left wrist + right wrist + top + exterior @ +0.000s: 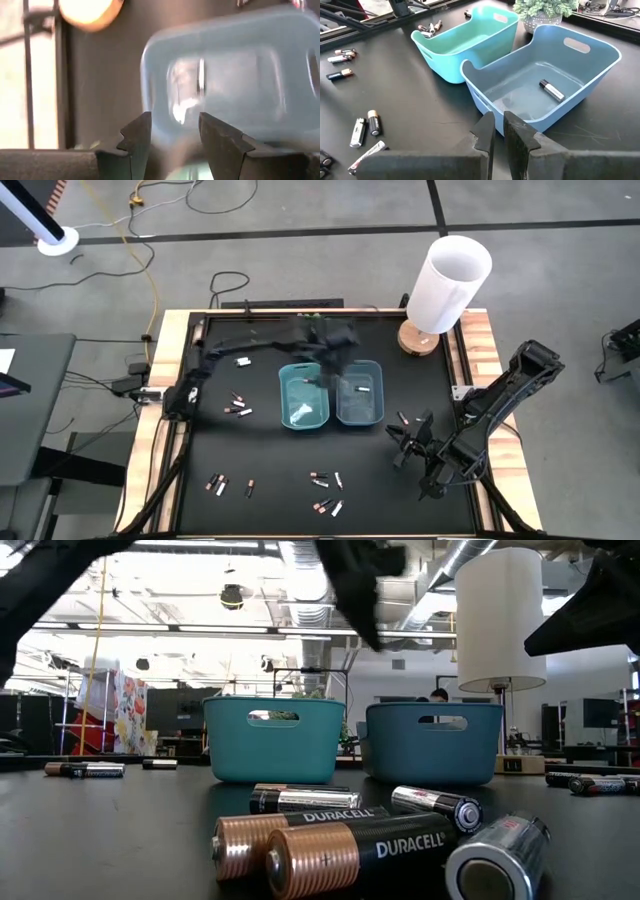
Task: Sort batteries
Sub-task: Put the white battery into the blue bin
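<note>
Lying scattered, batteries [322, 477] dark with copper ends or silvery, left gripper [330, 375] jaws released, right gripper [398, 442] jaws unclear

the batteries [322, 478] are small cylinders lying flat and scattered on the black table [260, 460], some dark with copper ends, some silvery-white. clusters lie near the front edge and left of the teal tray [303, 398]. one silver-and-black battery [551, 90] lies inside the blue tray [600, 80].
</note>
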Available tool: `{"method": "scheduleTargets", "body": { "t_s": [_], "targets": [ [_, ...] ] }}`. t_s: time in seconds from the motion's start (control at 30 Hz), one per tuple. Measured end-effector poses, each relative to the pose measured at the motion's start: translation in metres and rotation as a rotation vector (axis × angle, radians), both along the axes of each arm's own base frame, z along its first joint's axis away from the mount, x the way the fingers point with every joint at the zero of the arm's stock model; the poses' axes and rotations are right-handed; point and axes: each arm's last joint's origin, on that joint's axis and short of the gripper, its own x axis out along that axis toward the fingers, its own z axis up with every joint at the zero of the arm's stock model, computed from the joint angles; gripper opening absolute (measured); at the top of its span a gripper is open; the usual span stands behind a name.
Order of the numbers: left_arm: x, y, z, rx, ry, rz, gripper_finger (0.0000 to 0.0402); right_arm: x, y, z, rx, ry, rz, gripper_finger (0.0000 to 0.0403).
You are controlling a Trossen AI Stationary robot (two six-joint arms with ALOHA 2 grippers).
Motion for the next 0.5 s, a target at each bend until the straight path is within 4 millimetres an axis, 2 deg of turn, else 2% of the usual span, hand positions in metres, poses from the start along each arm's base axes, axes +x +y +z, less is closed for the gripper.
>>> {"method": "scheduleTargets", "body": {
  "t_s": [0.17, 0.3, 0.4, 0.5],
  "targets": [
    [-0.060, 0.020, 0.034, -0.067, 0.160, 0.166, 0.0160, 0.000, 0.000, 0.000, -0.002, 0.002, 0.000, 0.0059],
    [-0.095, 0.041, 0.053, -0.092, 0.130, 0.289, 0.0160, 0.000, 0.000, 0.000, 0.001, 0.000, 0.000, 0.0059],
    [-0.125, 0.057, 0.056, -0.099, 0.092, 0.369, 0.0160, 0.000, 0.000, 0.000, 0.003, -0.002, 0.000, 0.0059],
    [-0.153, 0.072, 0.043, -0.101, 0.056, 0.446, 0.0160, 0.000, 0.000, 0.000, 0.004, -0.003, 0.000, 0.0059]
  ]
}}
